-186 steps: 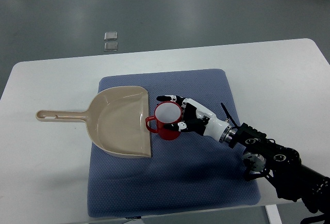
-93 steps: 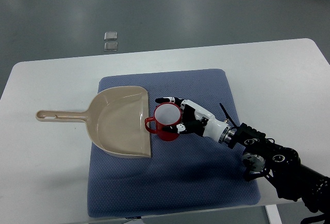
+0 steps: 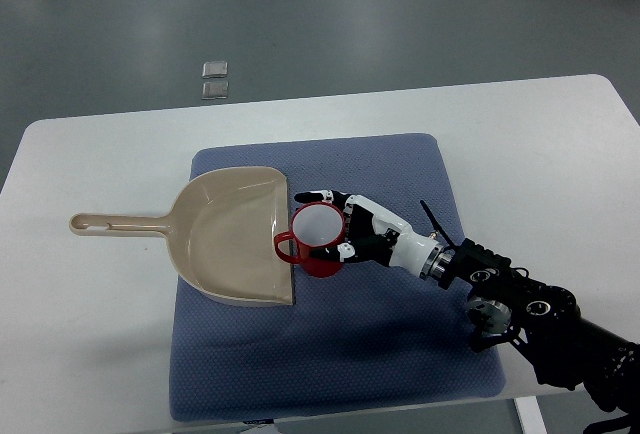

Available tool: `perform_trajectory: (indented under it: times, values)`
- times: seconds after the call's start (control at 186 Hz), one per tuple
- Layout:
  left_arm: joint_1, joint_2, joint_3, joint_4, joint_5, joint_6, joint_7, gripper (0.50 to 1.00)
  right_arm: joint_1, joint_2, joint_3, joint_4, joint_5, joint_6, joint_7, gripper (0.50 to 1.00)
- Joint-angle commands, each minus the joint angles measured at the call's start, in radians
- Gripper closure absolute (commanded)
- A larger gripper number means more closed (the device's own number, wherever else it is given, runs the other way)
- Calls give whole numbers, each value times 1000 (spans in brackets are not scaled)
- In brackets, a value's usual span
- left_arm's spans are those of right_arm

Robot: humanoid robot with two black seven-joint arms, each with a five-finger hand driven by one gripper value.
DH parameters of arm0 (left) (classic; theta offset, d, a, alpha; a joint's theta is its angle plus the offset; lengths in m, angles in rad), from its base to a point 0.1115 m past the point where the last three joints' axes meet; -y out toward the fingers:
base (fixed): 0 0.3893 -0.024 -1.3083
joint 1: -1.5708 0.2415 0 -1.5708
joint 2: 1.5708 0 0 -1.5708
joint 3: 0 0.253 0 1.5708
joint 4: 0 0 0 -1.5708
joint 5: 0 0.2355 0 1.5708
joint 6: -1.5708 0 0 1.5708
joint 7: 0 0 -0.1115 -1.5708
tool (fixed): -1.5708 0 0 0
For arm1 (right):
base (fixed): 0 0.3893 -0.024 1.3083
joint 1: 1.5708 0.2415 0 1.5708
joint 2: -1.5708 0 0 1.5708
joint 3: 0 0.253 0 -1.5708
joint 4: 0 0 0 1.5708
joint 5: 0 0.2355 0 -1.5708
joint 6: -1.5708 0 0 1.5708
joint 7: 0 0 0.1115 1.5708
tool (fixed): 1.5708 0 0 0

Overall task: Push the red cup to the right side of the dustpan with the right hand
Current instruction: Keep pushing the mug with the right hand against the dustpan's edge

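- Nearly done, by the look of it: cup [image 3: 317, 239] upright at frame centre, its handle on the left already lapping over the right edge of the dustpan [image 3: 232, 236].
- Cup body standing on the blue mat [image 3: 400, 334], just right of the pan's open mouth, touching or all but touching it; cannot tell for sure which.
- Little left to do, in my judgement: at most a slight nudge, then release, so as not to tip the cup into the pan.
- Right robot hand [image 3: 347, 229] reaching in from the lower right, wrapped around the cup's right side: black-tipped fingers [image 3: 312, 197] curved over the far rim, thumb against the near wall.
- Grip more cradle than clamp, fingers open and set loosely around the cup.
- Left robot hand nowhere to be seen.
- Cup: pale white inside, apparently empty.
- Dustpan: beige, lying flat with the handle pointing to the left edge of the frame, scoop bare inside, nothing in it apart from the cup's handle overhanging the lip.
- Mat spread on the white surface [image 3: 560, 144], carrying the pan's scoop and the cup.
- Two small square objects [image 3: 215, 78] on the floor in the upper left, well apart from everything.
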Motion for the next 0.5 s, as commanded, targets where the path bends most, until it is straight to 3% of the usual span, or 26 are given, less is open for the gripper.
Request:
perform_trajectory:
  times: [0.0,0.494]
  values:
    - [0,0,0,0,0,0,0,500,1,0,-1,6,0,1,0,581]
    - [0,0,0,0,0,0,-2,500,-1,0,-22,12,0,-18,0,581]
